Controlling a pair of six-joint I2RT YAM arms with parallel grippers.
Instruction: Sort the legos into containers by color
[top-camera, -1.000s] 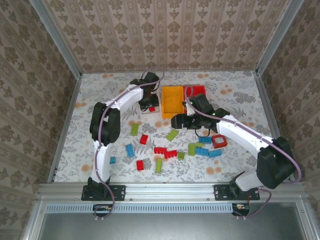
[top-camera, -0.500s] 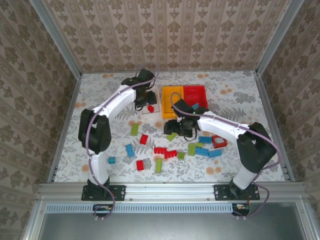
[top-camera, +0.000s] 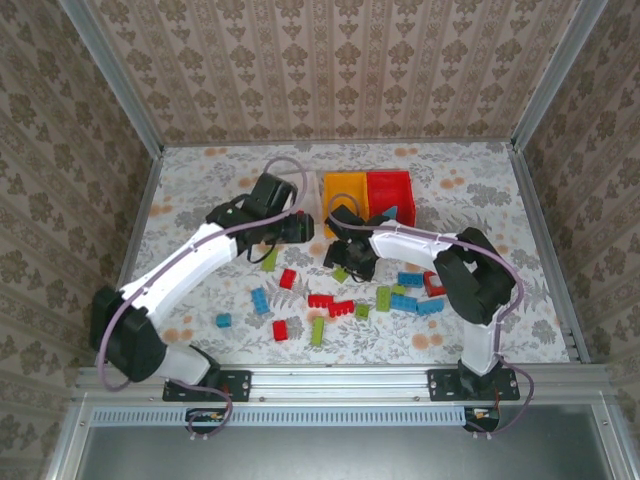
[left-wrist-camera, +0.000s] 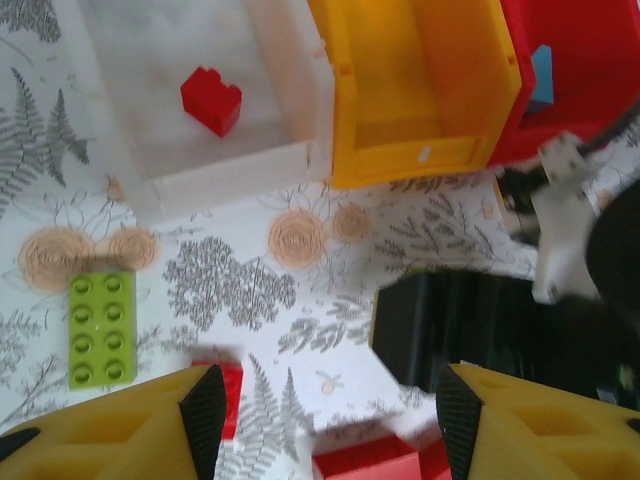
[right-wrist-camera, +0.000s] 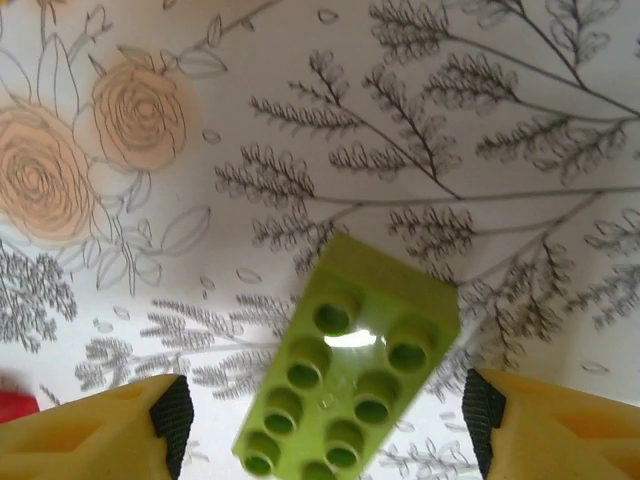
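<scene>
Red, green and blue legos lie scattered across the floral table (top-camera: 200, 200), among them a red pair (top-camera: 330, 304) and blue ones (top-camera: 416, 304). My right gripper (top-camera: 345, 262) hangs open directly over a lime green brick (right-wrist-camera: 355, 380), which lies flat between its fingers (right-wrist-camera: 172, 420) with a gap on each side. My left gripper (left-wrist-camera: 330, 420) is open and empty above the table, just in front of the containers. The white bin (left-wrist-camera: 290, 160) holds one red brick (left-wrist-camera: 210, 100). The yellow bin (left-wrist-camera: 420, 150) shows nothing inside. The red bin (left-wrist-camera: 590, 60) holds a blue piece (left-wrist-camera: 541, 75).
A green brick (left-wrist-camera: 102, 325) lies left of my left gripper, and red bricks (left-wrist-camera: 365, 460) lie under it. The right arm's black gripper body (left-wrist-camera: 480, 330) is close on its right. Metal rails (top-camera: 330, 378) and patterned walls bound the table.
The left arm pulled back from the white bin toward the table's middle with its jaws widening; a red brick lies in the bin. The right gripper moved left and down over the green brick.
</scene>
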